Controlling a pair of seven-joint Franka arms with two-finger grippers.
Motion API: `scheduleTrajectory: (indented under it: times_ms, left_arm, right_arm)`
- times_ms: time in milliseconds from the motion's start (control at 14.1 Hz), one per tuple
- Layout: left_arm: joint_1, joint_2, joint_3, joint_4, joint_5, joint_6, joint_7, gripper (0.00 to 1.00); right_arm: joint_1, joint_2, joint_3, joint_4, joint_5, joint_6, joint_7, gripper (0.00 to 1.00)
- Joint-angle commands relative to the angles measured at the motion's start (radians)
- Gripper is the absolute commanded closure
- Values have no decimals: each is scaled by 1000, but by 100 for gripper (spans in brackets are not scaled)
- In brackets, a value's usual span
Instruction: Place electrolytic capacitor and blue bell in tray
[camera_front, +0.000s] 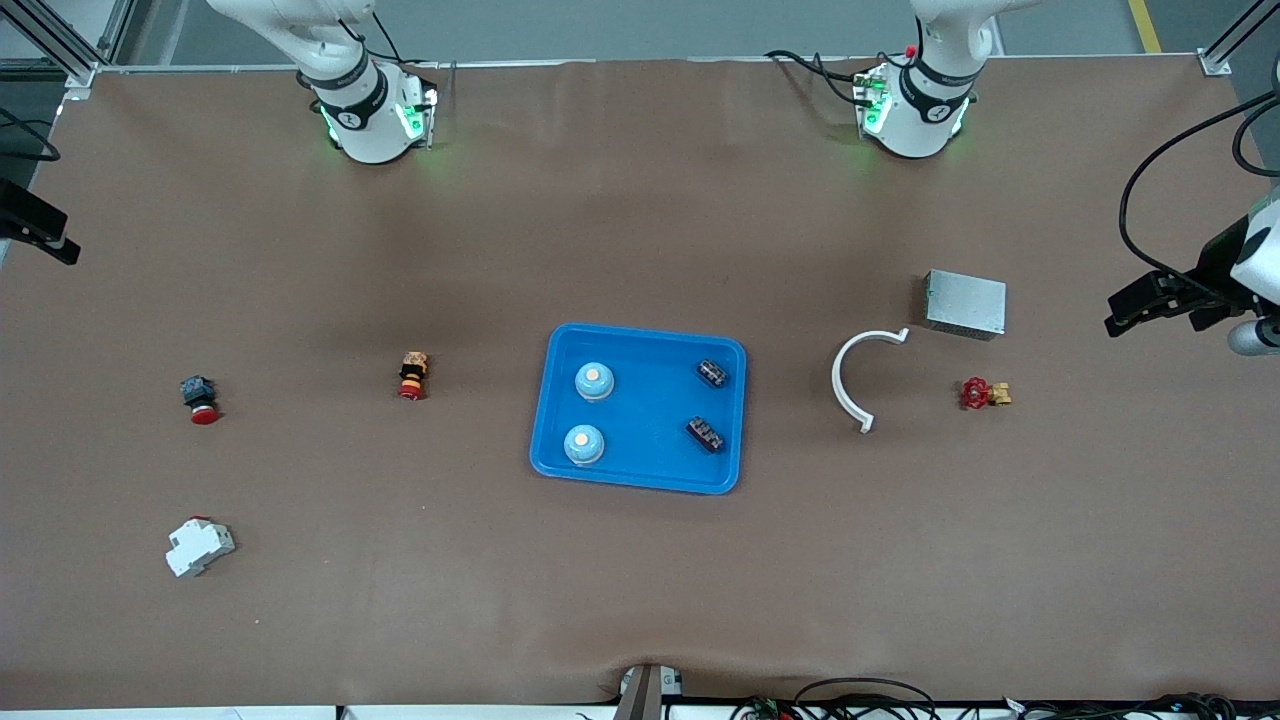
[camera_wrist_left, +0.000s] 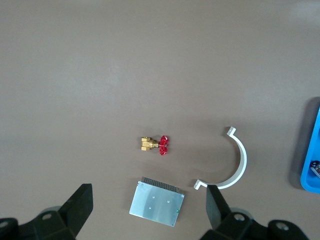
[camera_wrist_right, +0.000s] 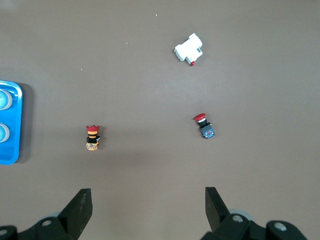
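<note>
The blue tray (camera_front: 640, 408) sits in the middle of the brown counter (camera_front: 640, 580). Two blue bells are in it, on the side toward the right arm's end. One blue bell (camera_front: 594, 380) is farther from the front camera and the other blue bell (camera_front: 583, 444) is nearer. Two small dark capacitors are in the tray too, on the side toward the left arm's end. One capacitor (camera_front: 712, 373) is farther from the front camera and the other capacitor (camera_front: 705, 434) is nearer. None of the four things touch each other.

The left gripper (camera_wrist_left: 150, 212) is up in the air over the left arm's end of the counter. Its fingers (camera_wrist_left: 80, 205) are spread wide and hold nothing. Under it lie a grey metal box (camera_wrist_left: 156, 204), a little brass valve with a red wheel (camera_wrist_left: 155, 144) and a white curved clip (camera_wrist_left: 231, 162).

The right gripper (camera_wrist_right: 148, 212) is up in the air over the right arm's end of the counter. Its fingers (camera_wrist_right: 81, 207) are also spread wide and hold nothing. Under it lie a white switch block (camera_wrist_right: 189, 49), a red button with a dark body (camera_wrist_right: 204, 126) and a red button with an orange body (camera_wrist_right: 92, 137). An edge of the tray shows in both wrist views.
</note>
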Motion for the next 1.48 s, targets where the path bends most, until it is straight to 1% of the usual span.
scheduleTrajectory:
  times_ms: [0,141,1414]
  left_arm:
    - [-144,-7,140,15,-19,-25,12,0]
    - [-207,-7,206,15,-19,-26,10,0]
    - [-177,-11,200,13,-21,-26,22,0]
  right_arm:
    - [-13,0,8,2,-1,6,-4,0]
    - [-13,2,8,2,-1,6,-3,0]
    - [-14,8,8,2,1,5,-1,0]
